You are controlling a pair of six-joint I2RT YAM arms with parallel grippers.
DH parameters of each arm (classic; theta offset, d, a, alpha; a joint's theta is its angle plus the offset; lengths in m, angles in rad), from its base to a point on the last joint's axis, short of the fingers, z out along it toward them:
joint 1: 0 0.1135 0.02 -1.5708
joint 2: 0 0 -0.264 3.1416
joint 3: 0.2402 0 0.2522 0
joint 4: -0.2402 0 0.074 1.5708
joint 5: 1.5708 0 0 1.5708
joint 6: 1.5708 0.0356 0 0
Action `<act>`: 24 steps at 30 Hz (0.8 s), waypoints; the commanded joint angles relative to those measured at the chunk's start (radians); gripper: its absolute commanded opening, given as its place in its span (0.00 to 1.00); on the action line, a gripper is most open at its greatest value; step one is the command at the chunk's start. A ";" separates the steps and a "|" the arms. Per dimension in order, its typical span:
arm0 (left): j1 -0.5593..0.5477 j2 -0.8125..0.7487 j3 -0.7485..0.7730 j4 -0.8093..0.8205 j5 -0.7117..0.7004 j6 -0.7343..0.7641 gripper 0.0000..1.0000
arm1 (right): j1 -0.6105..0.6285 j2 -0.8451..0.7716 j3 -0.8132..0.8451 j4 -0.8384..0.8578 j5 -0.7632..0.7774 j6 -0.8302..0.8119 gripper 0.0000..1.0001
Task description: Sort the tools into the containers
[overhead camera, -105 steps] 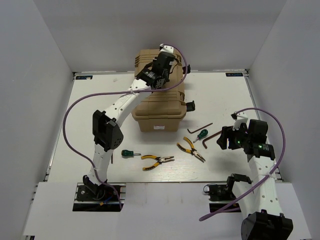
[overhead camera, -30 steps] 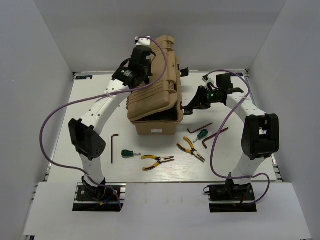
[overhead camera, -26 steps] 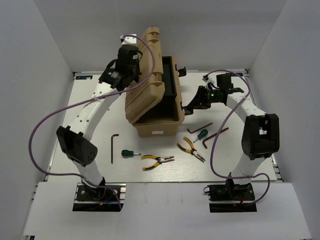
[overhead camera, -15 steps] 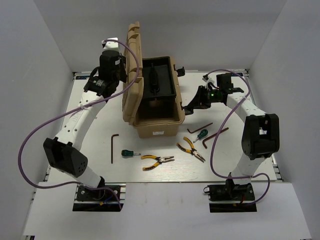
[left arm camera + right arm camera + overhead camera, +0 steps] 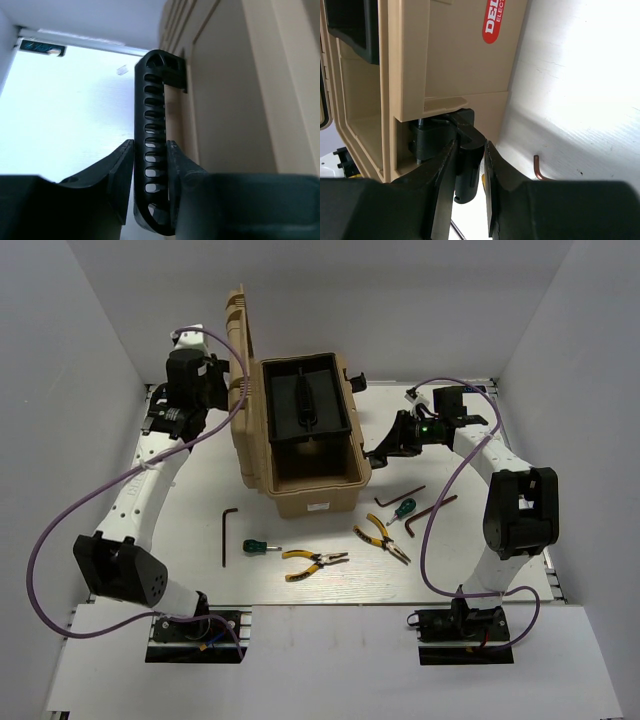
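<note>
Left pincer (image 5: 149,145): narrowly parted, both fingers pressed onto the black handle (image 5: 152,145) of the toolbox lid (image 5: 243,365). The handle is a curved plastic bar with a row of oval slots, pinched near its lower end. It stands off the tan outer face of the lid.

Right pincer (image 5: 470,145): narrowly parted, clamped on the black latch (image 5: 465,135) at the right side wall of the toolbox (image 5: 312,488). The latch is smooth moulded plastic, hinged in a recess under the box rim. A red label (image 5: 495,20) sits on the wall beside it.

Toolbox: tan hard plastic, rectangular, on the white counter (image 5: 470,440). The lid is ribbed and stands upright along the toolbox's left edge. The black inner tray (image 5: 305,405), compartmented, fills the rear of the opening; the front part shows the tan interior.

Tools, all on the counter outside the toolbox:
- In front: green-handled screwdriver (image 5: 257,546), yellow-handled pliers (image 5: 315,561).
- Front left: dark L-shaped hex key (image 5: 226,535).
- Front right: second pliers (image 5: 382,537), second screwdriver (image 5: 403,508), two hex keys (image 5: 400,496) (image 5: 430,512).

Left arm: elbow low, forearm raised steeply to the wrist left of the lid. Right arm: elbow bent right of the toolbox, forearm reaching in level toward its right wall.
</note>
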 commanded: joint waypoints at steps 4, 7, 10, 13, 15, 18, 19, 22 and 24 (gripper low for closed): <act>0.179 -0.117 -0.020 -0.018 -0.331 0.026 0.63 | -0.054 -0.013 0.007 -0.056 0.034 -0.064 0.00; 0.204 -0.126 -0.020 -0.038 -0.283 -0.017 0.76 | -0.057 -0.015 0.009 -0.056 0.030 -0.066 0.00; 0.238 -0.137 -0.020 -0.058 -0.236 -0.066 0.80 | -0.060 -0.015 0.007 -0.059 0.025 -0.067 0.00; 0.276 -0.158 -0.020 -0.082 -0.216 -0.124 0.87 | -0.059 -0.015 0.003 -0.058 0.022 -0.069 0.00; 0.290 -0.194 -0.020 -0.110 -0.231 -0.159 0.93 | -0.059 -0.018 0.001 -0.059 0.019 -0.067 0.00; 0.313 -0.232 -0.020 -0.140 -0.260 -0.230 0.97 | -0.059 -0.013 0.001 -0.055 0.014 -0.066 0.00; 0.313 -0.241 -0.020 -0.157 -0.280 -0.263 0.99 | -0.060 -0.016 0.003 -0.056 0.007 -0.063 0.00; 0.331 -0.281 -0.020 -0.192 -0.294 -0.316 1.00 | -0.054 -0.010 0.003 -0.053 -0.004 -0.055 0.00; 0.331 -0.295 -0.032 -0.193 -0.294 -0.340 1.00 | -0.056 -0.013 0.003 -0.053 -0.010 -0.060 0.00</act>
